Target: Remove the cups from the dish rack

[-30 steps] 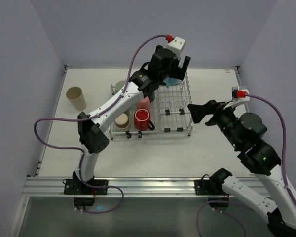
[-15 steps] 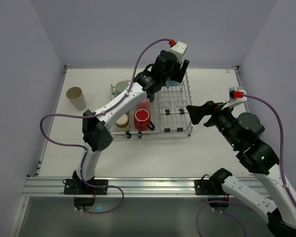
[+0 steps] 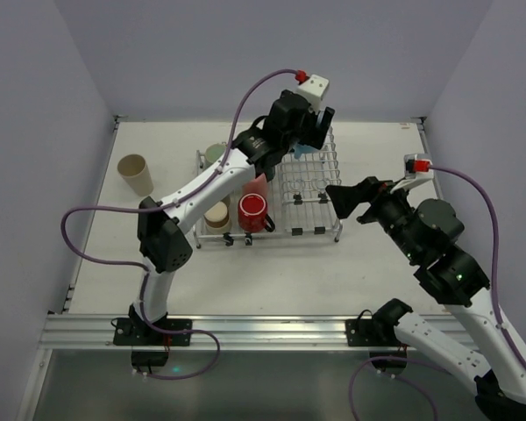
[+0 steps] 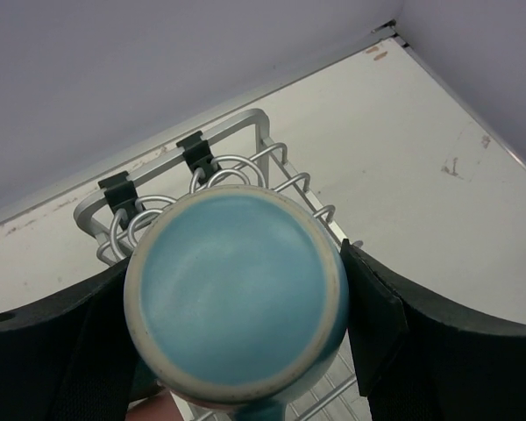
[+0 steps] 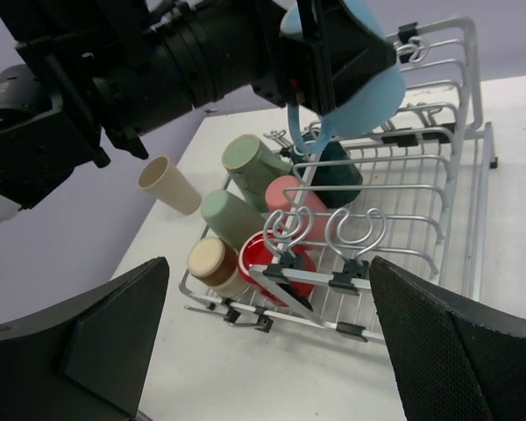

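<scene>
Light blue mug [image 4: 235, 285] clamped in left end effector [image 4: 238, 307], right end effector [image 5: 267, 316] wide apart

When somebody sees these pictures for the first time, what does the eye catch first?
First, the light blue ceramic mug, clamped in the left hand over the far end of the silver wire dish rack. Next, the bright red mug among other cups in the rack's low section, and the right hand, wide open beside the rack's right edge.
</scene>
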